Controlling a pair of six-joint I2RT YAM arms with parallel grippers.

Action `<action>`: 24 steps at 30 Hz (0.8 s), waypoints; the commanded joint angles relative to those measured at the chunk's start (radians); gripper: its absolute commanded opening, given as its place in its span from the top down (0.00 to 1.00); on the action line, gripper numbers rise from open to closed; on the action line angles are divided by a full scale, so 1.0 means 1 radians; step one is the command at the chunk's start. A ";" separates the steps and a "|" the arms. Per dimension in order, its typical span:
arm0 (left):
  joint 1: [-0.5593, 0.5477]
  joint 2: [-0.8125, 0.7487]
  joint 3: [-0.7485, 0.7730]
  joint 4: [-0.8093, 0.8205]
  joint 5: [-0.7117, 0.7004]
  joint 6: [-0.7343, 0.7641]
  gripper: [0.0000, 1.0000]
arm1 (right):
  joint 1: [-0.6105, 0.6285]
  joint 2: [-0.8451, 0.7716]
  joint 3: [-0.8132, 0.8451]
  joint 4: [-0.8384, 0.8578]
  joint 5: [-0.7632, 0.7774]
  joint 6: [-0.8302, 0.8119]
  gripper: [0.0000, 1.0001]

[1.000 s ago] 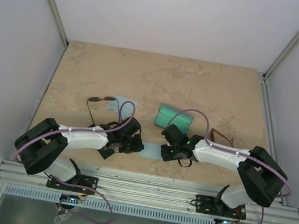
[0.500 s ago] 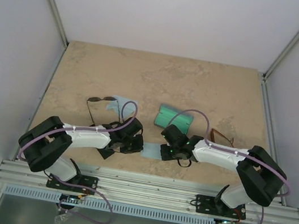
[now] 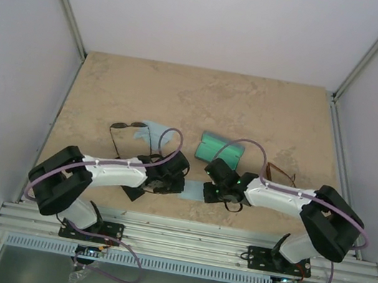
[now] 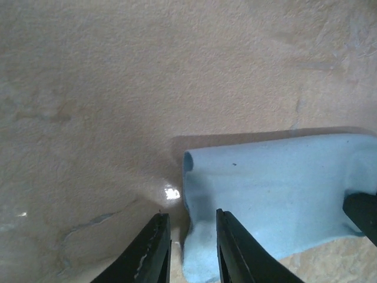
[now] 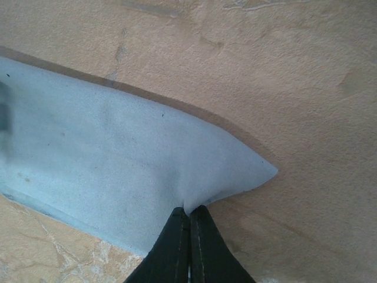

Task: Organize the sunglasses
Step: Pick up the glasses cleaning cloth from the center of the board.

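Note:
The black-framed sunglasses (image 3: 126, 129) lie at the left, behind my left arm. The brown-framed sunglasses (image 3: 282, 174) lie at the right, partly hidden by my right arm. A light-blue cloth (image 3: 192, 189) lies between the two grippers. My left gripper (image 3: 171, 180) is open, and its fingers (image 4: 151, 252) straddle the cloth's raised left edge (image 4: 194, 236). My right gripper (image 3: 215, 187) is shut on the cloth's near edge (image 5: 189, 209), and the cloth (image 5: 118, 159) puckers at the pinch. Neither gripper touches the sunglasses.
A second light-blue cloth (image 3: 150, 130) lies under the black sunglasses. A teal-green ribbed oblong thing (image 3: 221, 147) lies behind the right gripper. A dark object (image 3: 134, 192) lies under my left arm. Walls stand at left, right and back.
My left gripper has stayed at the cloth's left edge. My right gripper has closed on the cloth.

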 commanded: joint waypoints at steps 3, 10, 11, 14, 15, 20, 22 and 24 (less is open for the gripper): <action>-0.058 0.100 0.057 -0.115 -0.081 -0.029 0.80 | 0.005 0.019 -0.065 -0.024 0.013 0.047 1.00; -0.066 0.143 0.073 -0.153 -0.103 -0.040 0.91 | 0.000 0.018 -0.104 0.020 -0.006 0.064 1.00; -0.066 0.148 0.074 -0.154 -0.103 -0.041 0.94 | -0.001 0.018 -0.109 0.030 -0.006 0.065 1.00; -0.065 0.152 0.077 -0.149 -0.106 -0.042 1.00 | -0.008 0.011 -0.123 0.054 -0.007 0.065 1.00; -0.066 0.152 0.078 -0.144 -0.107 -0.040 1.00 | -0.012 0.007 -0.127 0.064 -0.007 0.064 1.00; -0.066 0.129 0.107 -0.107 -0.115 -0.024 1.00 | -0.036 -0.053 -0.116 0.088 -0.007 0.060 1.00; -0.066 0.111 0.135 -0.107 -0.132 -0.015 1.00 | -0.049 -0.084 -0.099 0.078 -0.006 0.053 1.00; -0.064 0.100 0.174 -0.119 -0.152 0.003 1.00 | -0.067 -0.114 -0.079 0.064 -0.001 0.040 1.00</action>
